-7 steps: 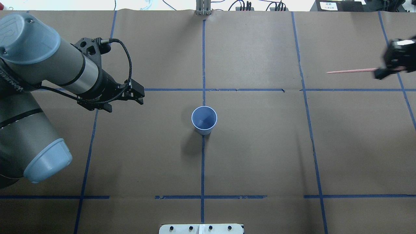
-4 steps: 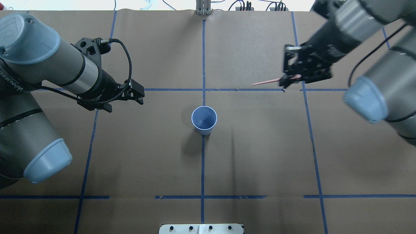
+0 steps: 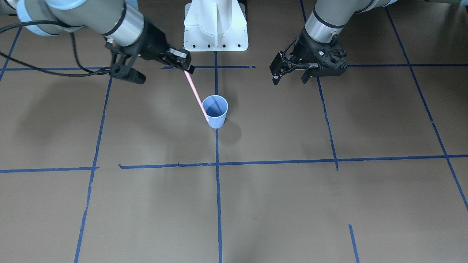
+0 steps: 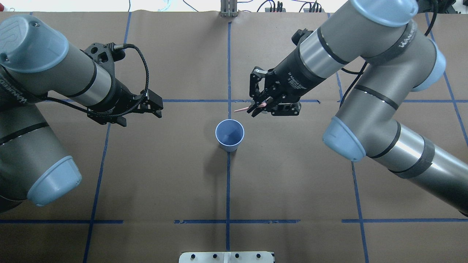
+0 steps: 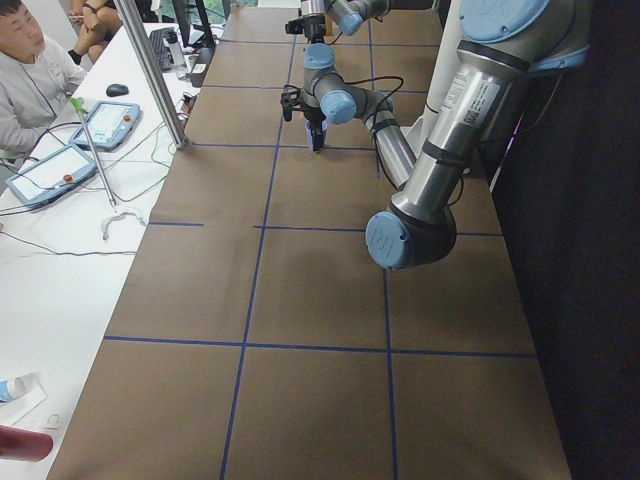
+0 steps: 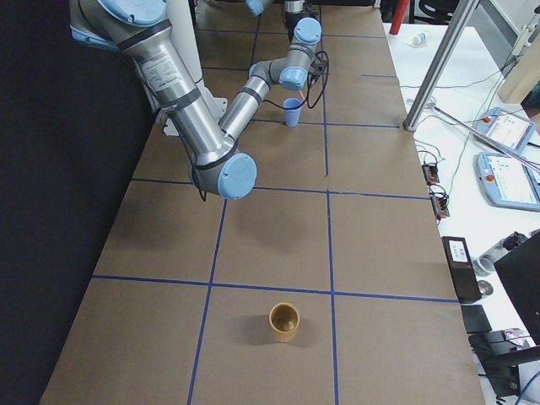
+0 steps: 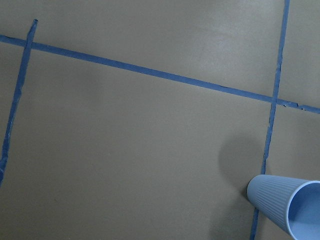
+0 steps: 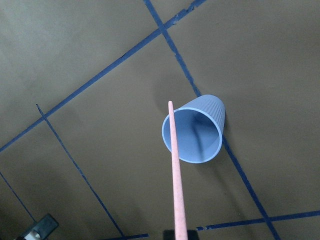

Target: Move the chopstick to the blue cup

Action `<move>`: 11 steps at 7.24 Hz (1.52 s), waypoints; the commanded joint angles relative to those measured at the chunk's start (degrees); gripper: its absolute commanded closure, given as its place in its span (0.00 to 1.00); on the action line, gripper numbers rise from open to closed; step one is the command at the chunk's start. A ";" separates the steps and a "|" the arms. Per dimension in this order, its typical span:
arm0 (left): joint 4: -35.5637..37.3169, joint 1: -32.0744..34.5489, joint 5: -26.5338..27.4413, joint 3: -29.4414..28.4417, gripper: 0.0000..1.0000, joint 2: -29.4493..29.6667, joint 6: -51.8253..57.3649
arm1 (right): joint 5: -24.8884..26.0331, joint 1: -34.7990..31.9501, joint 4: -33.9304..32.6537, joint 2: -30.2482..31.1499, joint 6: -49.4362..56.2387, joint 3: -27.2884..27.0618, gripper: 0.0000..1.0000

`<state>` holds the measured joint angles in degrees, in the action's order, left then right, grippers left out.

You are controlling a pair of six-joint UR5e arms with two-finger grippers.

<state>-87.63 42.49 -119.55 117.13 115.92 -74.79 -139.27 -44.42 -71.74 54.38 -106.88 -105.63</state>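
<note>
Arms, 2. Grippers, 2: left gripper (image 4: 137, 113), 10 o'clock of cup, jaws wide, empty; right gripper (image 4: 257, 106), 1 o'clock, clamped on stick's upper end. 1 blue cup (image 4: 229, 135), upright, table ctr. 1 chopstick (image 3: 197, 95), airborne, tilted, low tip by cup rim; in or out, can't tell. 1 tan cup (image 6: 283, 322), far right end. Table (image 4: 292, 182): brown paper, blue tape grid. Room: white bench (image 5: 60, 280), 2 people (image 5: 25, 85).

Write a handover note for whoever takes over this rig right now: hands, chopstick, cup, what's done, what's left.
Right hand: shut on the chopstick, held aloft, slanting down toward the blue cup.
Left hand: open, empty, apart from the cup.
Blue cup: upright, empty.
Done: chopstick grasped, near the cup, tip not inside.
Left: bring the tip over the rim, lower it in, release.
</note>
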 commanded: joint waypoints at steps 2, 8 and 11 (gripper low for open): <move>0.00 -0.12 0.02 -0.06 0.00 0.01 0.00 | 0.48 3.10 0.63 -0.68 -4.47 -0.01 0.95; 0.00 -0.04 -0.07 0.20 0.00 0.01 0.00 | 4.88 4.43 0.63 -0.77 -4.48 4.38 0.01; -2.44 0.40 -0.24 1.34 0.00 -6.89 4.27 | -2.03 -6.95 0.28 8.93 2.41 0.89 0.00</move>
<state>-88.27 42.69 -119.70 117.91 113.01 -73.39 -137.65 -45.95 -71.24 58.03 -109.05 -102.86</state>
